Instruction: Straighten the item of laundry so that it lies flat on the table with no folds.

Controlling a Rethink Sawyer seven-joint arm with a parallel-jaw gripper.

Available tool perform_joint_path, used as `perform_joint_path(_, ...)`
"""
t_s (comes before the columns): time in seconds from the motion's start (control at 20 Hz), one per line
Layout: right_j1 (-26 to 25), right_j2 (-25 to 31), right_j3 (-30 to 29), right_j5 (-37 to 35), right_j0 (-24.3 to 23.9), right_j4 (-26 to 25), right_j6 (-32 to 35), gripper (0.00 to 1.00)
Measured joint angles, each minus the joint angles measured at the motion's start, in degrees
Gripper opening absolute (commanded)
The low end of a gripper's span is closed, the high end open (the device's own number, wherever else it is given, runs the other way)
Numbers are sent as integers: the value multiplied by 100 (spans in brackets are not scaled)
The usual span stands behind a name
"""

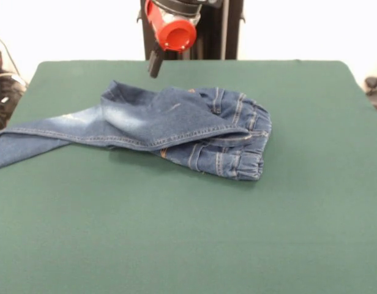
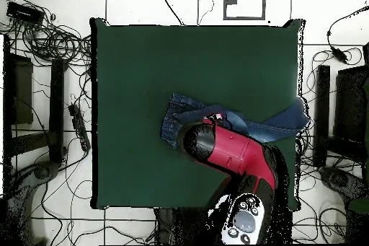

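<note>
On the green table | jeans are lying folded, one leg hanging over the edge | gripper is hovering, opening unclear | advice: lifting the upper leg, pulling outward.

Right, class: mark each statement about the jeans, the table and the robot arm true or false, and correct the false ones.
1. The jeans lie folded over themselves. True.
2. One leg reaches a table edge. True.
3. The gripper is clamped on the denim. False: in the front view it hangs above the cloth, apart from it.
4. The table cloth is red. False: it is dark green.
5. The jeans lie fully flat. False: the waistband end is bunched.
</note>
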State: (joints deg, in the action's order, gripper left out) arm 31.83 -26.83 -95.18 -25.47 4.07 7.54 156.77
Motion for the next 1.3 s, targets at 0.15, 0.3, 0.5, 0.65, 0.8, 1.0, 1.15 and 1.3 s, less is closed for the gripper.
perform_joint_path(0.15, 42, 1, -2, -50, -48, 32, 0, 0)
perform_joint_path(0.3, 138, -1, -2, -145, -192, 139, 0, 0)
perform_joint_path(0.5, 208, -2, -2, -149, -334, 372, 1, 0)
perform_joint_path(0.65, 224, -2, -2, -149, -324, 554, 1, 0)
perform_joint_path(0.8, 223, -2, -2, -149, -284, 679, 1, 100)
perform_joint_path(1.0, 216, -2, -2, -149, -233, 908, 1, 100)
perform_joint_path(1.15, 179, -2, -1, -149, -170, 1208, 8, 100)
perform_joint_path(1.3, 148, -2, 0, -149, -87, 1418, 22, 100)
